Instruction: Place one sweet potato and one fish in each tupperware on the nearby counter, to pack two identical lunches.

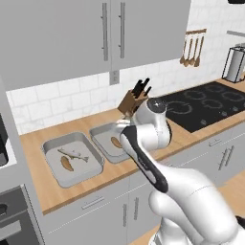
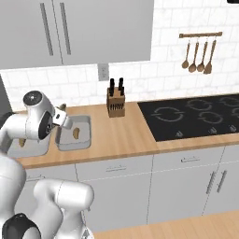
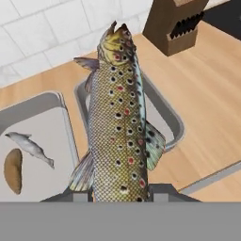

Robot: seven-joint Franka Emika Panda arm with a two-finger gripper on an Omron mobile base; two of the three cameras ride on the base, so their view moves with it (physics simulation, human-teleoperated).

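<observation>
Hazard entry, fish transfer. Left base view: two grey tupperware trays lay side by side on the wooden worktop (image 1: 43, 191); the left tray (image 1: 72, 160) held a small grey fish (image 1: 72, 154) and a sweet potato (image 1: 67, 163), the right tray (image 1: 106, 139) a sweet potato (image 1: 116, 142) alone, partly masked by the arm. Right base view: the wrist stood over the right tray (image 2: 74, 132), a knife block (image 2: 115, 103) to its right on the worktop. Hand view: the hand (image 3: 120, 190) was clamped narrowly on the tail end of a large spotted fish (image 3: 117, 117), which stretched away across the right tray (image 3: 162, 110) and past its far rim. Likely faults: a tail-only grip letting the fish slip or swing; a long body landing across the rim or spilling onto the worktop; a release too near the left tray (image 3: 40, 141), doubling its fish.
</observation>
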